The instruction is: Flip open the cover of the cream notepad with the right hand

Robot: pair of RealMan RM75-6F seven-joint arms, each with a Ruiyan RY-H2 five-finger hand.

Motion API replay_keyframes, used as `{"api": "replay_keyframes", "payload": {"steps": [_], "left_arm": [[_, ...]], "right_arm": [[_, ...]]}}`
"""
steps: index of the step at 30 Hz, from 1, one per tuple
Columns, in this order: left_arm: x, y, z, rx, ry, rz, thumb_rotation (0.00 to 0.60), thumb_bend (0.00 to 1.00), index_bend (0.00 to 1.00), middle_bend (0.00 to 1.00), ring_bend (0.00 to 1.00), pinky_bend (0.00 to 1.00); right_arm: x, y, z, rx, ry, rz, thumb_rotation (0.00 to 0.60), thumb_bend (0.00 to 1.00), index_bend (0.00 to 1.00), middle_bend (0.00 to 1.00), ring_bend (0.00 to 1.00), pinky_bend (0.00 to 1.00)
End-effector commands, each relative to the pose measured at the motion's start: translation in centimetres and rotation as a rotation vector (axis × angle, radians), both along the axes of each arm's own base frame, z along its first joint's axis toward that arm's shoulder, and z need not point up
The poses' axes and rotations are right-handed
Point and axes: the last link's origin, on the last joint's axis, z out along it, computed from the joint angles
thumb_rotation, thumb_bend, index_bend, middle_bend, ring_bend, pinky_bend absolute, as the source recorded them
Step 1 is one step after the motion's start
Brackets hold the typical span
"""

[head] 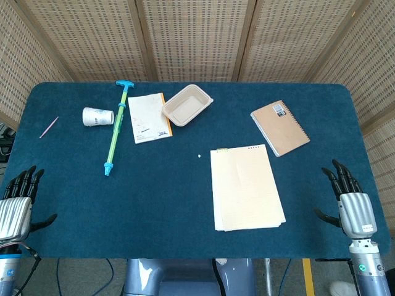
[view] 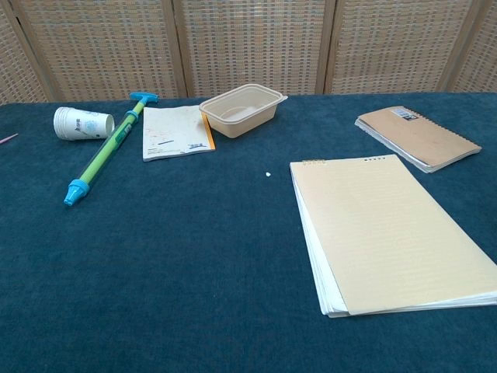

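From the head view we see our right hand at the table's near right edge, fingers spread and pointing forward, holding nothing. The cream notepad lies flat and closed just to that hand's left, apart from it. Our left hand rests likewise spread at the near left edge, well apart from the notepad.

From the chest view neither hand shows; the cream notepad lies closed.
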Motion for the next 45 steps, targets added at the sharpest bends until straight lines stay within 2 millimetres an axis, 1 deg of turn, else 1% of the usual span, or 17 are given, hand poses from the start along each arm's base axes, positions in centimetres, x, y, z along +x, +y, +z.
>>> {"api": "replay_keyframes", "payload": {"steps": [1,6,24,29,31,38,45], "left_arm": [[-0.1,0.0,0.0,-0.001,-0.001,0.002,0.6,0.11,0.0,0.0,0.0,0.08],[-0.1,0.1,0.1,-0.002,-0.01,0.004,0.6,0.11,0.0,0.0,0.0,0.08],[0.1,0.0,0.1,-0.007,-0.011,-0.003,0.6,0.11,0.0,0.0,0.0,0.08],[0.2,0.0,0.1,-0.004,-0.012,-0.006,0.6,0.11,0.0,0.0,0.0,0.08],[0.2,0.1,0.1,-0.003,-0.014,-0.006,0.6,0.11,0.0,0.0,0.0,0.08],[0.2,0.0,0.3,0.004,-0.019,-0.009,0.6,0.12,0.0,0.0,0.0,0.08],[0.2,0.0,0.3,0.006,-0.021,-0.009,0.6,0.12,0.0,0.0,0.0,0.08]], "right_arm": [[0.0,-0.1,-0.2,0.006,0.002,-0.001,0.6,0.2,0.15,0.0,0.0,0.23],[0.1,0.0,-0.5,0.016,0.007,0.003,0.6,0.2,0.15,0.0,0.0,0.23],[0.5,0.5,-0.7,0.029,0.001,0.021,0.6,0.2,0.15,0.0,0.0,0.22],[0.9,0.7,-1.2,0.05,0.002,0.032,0.6,0.2,0.15,0.0,0.0,0.22],[1.1,0.7,-1.8,0.073,0.003,0.038,0.6,0.2,0.15,0.0,0.0,0.22],[2.7,0.8,-5.1,0.169,0.027,0.066,0.6,0.2,0.15,0.0,0.0,0.22],[3.7,0.5,-7.0,0.21,0.016,0.064,0.6,0.2,0.15,0.0,0.0,0.22]]}}
